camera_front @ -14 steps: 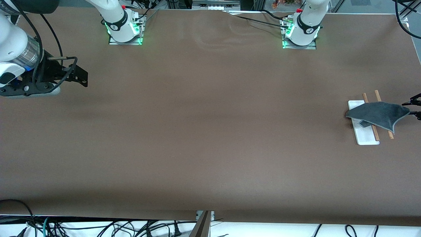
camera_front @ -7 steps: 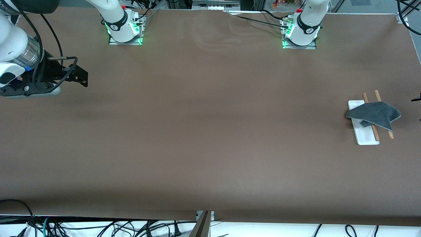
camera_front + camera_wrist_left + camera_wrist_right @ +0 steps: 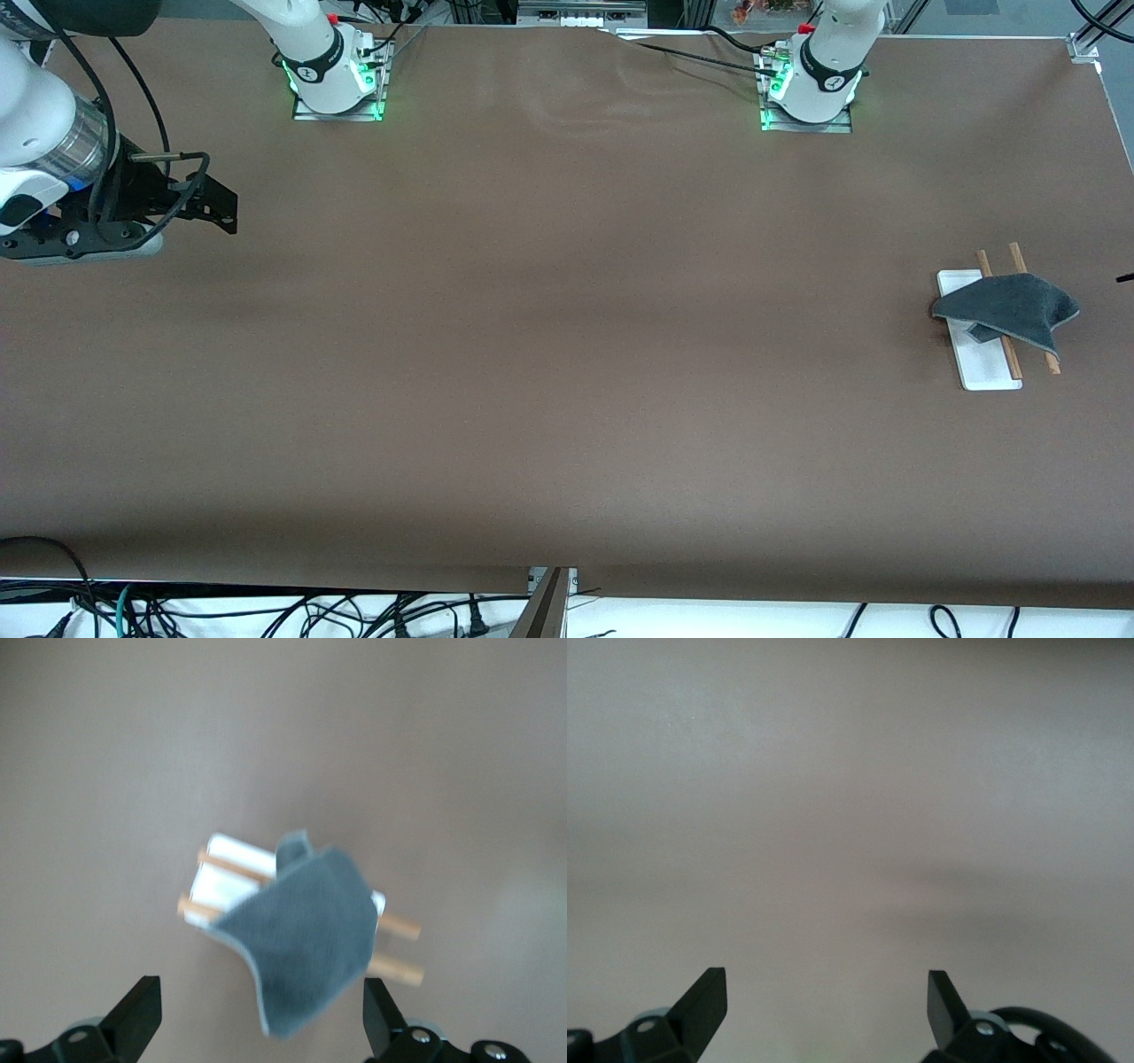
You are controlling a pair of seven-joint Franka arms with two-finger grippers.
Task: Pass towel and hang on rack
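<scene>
Table (image 3: 567, 354) fills my front view, covered in brown. Starting at the right arm's end, I see the right gripper (image 3: 226, 206) hanging over bare brown surface, its black fingers pointing toward the middle of the table. From that arm's wrist camera my read is that its jaws stand wide apart with nothing between them (image 3: 827, 1001), only the plain surface underneath; that arm is waiting.

Moving across, the middle of the table carries nothing I need to note, and I reach the rack (image 3: 986, 365) at the left arm's end. Its white base lies flat and its two brown rods run side by side above it. My towel (image 3: 1010, 308) is draped over both rods, grey face up, one corner hanging down onto the base.

On the left wrist camera I see the left gripper (image 3: 263, 1019) above the towel (image 3: 306, 935) and rack (image 3: 221, 873), jaws spread wide, gripping nothing and clear of the cloth.
</scene>
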